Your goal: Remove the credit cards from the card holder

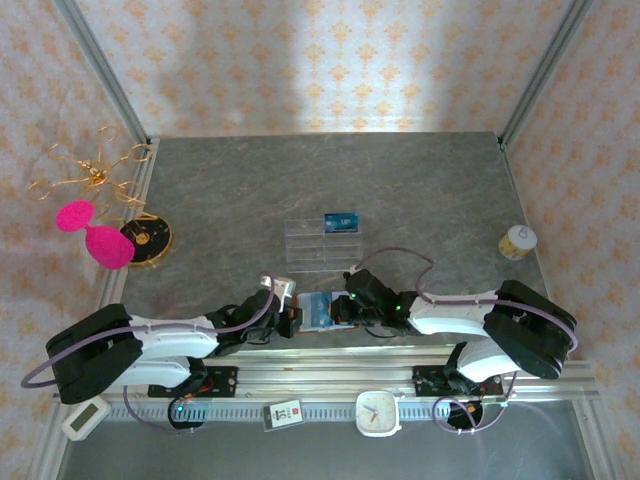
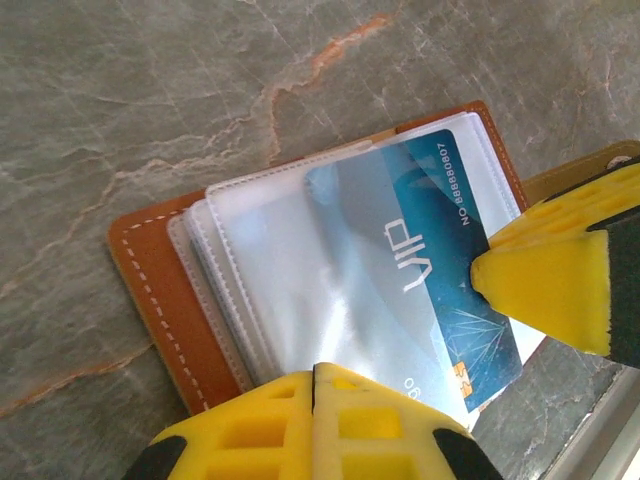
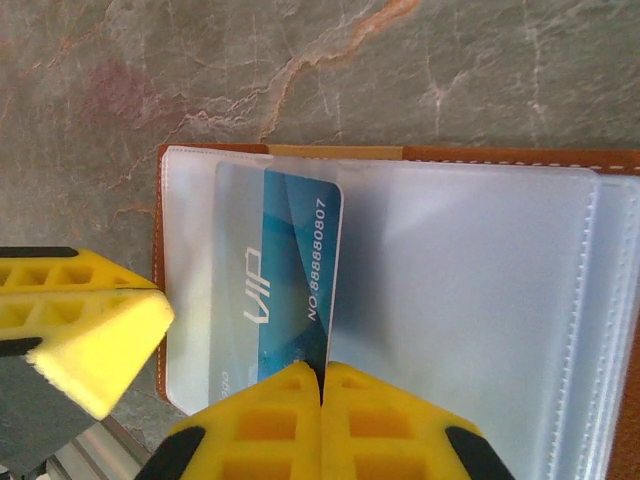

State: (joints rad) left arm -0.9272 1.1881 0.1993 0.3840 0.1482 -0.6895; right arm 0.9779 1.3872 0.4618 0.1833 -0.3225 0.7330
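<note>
Pinching the blue card, it seems, is the right end effector.

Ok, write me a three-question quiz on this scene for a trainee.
1. True or false: the card holder lies open on the table.
2. Which word is printed on the blue card in its clear sleeve? A) VIP B) GOLD C) DEBIT
3. In the top view, where does the second blue card lie?

Key: 1 true. 2 A. 3 In the clear plastic tray, far right compartment.
</note>
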